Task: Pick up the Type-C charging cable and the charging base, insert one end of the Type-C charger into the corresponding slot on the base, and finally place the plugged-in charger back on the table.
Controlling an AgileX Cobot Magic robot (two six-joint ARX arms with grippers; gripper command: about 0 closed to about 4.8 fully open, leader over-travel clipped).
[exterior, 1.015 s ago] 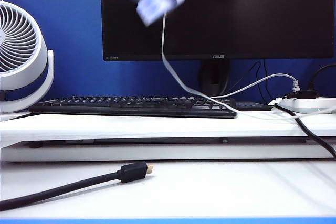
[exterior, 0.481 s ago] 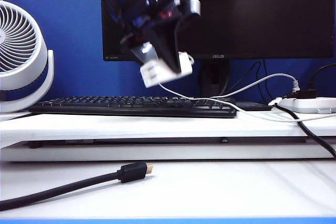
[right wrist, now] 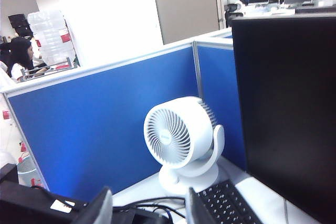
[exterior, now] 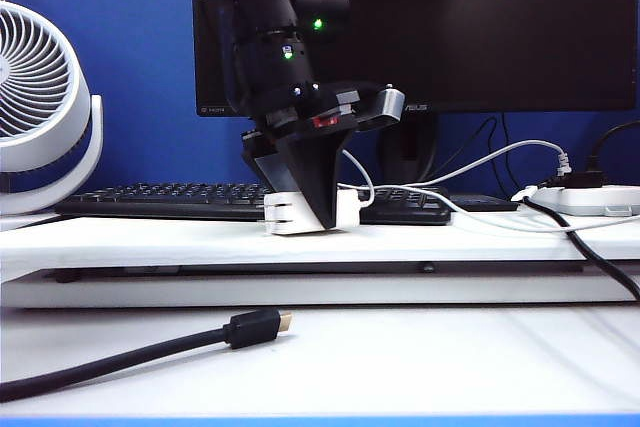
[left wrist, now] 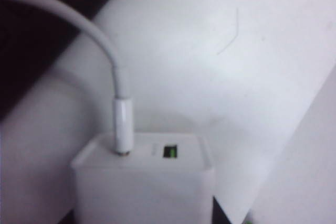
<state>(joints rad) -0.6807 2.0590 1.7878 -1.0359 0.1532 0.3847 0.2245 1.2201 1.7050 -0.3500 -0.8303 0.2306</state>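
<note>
Standing around the white table (exterior: 420, 242) are a keyboard (exterior: 150, 199), fan (exterior: 45, 107), monitor (exterior: 500, 27) and loose black cable (exterior: 130, 355). Left gripper (exterior: 310, 209) clamps the charging base (exterior: 300, 215) on the shelf, Type-C charging cable (left wrist: 122, 124) plugged in. Right gripper (right wrist: 144, 208), raised, gapes empty.

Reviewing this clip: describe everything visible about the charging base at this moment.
The charging base is a small white block of glossy plastic, rectangular with rounded edges. One face carries a green port and the white plug of the Type-C charging cable, seated beside that port. The left pincer is shut on it from above, its dark fingers down the sides. The base sits at the raised shelf of the table, in front of the keyboard; whether it rests there is unclear.
</note>
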